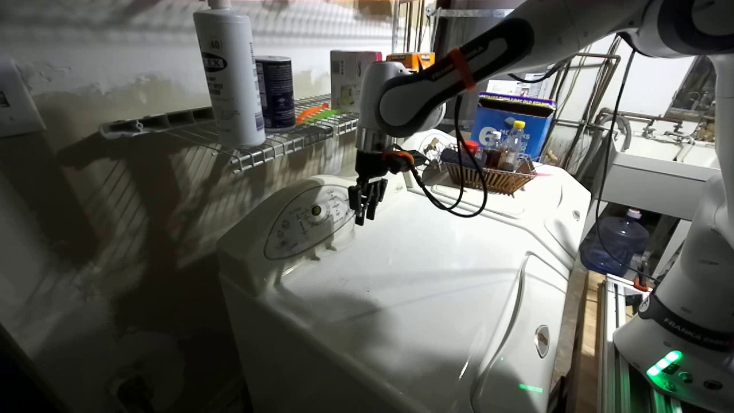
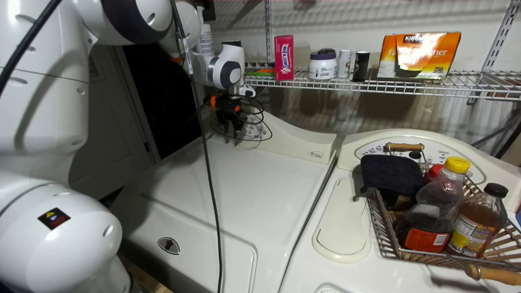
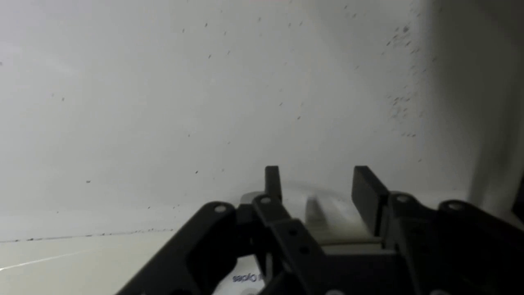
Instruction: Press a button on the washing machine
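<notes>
The washing machine [image 1: 424,252] is glossy white; its top also shows in an exterior view [image 2: 252,179] and fills most of the wrist view [image 3: 163,102]. Its raised oval control panel [image 1: 292,232] has a round dial [image 1: 316,211] and small buttons. In an exterior view the panel [image 2: 257,132] is partly hidden behind my gripper and its cables. My gripper [image 1: 365,220] points down at the panel's right end, above the machine's top. In the wrist view the fingers [image 3: 317,180] stand apart with nothing held between them. A bit of panel with upside-down lettering [image 3: 245,278] shows below them.
A wire shelf [image 1: 275,149] with a white bottle [image 1: 229,80] and a dark can [image 1: 275,92] overhangs the panel. A second white machine [image 2: 342,219] beside it bears a basket [image 2: 382,228] of bottles. A black cable [image 2: 209,171] hangs across an exterior view.
</notes>
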`<state>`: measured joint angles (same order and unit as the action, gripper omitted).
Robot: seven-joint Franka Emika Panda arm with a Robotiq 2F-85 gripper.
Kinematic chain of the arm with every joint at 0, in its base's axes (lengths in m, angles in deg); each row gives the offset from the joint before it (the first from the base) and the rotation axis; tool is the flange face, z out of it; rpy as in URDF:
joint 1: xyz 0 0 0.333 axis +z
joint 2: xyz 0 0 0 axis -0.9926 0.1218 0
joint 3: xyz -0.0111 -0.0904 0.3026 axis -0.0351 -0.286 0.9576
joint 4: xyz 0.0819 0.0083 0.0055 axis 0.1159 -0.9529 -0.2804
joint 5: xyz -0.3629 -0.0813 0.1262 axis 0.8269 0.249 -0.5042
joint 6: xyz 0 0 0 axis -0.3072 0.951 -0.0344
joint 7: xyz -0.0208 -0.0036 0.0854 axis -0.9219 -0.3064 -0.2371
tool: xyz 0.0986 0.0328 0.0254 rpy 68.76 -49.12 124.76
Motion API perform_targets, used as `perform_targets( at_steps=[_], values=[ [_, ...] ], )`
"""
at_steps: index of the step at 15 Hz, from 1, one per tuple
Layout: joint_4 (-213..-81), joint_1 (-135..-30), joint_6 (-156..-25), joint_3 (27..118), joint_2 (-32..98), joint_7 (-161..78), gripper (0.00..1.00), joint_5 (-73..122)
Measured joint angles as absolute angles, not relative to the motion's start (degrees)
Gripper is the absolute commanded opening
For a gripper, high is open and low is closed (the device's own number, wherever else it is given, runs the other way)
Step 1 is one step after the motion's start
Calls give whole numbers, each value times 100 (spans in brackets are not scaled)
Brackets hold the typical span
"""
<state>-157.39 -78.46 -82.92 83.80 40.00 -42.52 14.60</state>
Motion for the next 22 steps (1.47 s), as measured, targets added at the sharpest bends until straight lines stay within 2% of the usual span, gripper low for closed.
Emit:
perform_targets(
  at_steps=[2, 4, 16, 22],
  values=[
    [-15791, -7828, -7825, 8479, 3704, -4251, 96, 1283],
    [-15867, -7800, -7542, 8510, 3406, -4276, 100, 1193],
    [-17232, -7434, -7360, 8545, 1466, -5099, 100, 1817],
    [-17451, -7432, -7402, 8558, 1254, -5112, 100, 1861]
  ],
)
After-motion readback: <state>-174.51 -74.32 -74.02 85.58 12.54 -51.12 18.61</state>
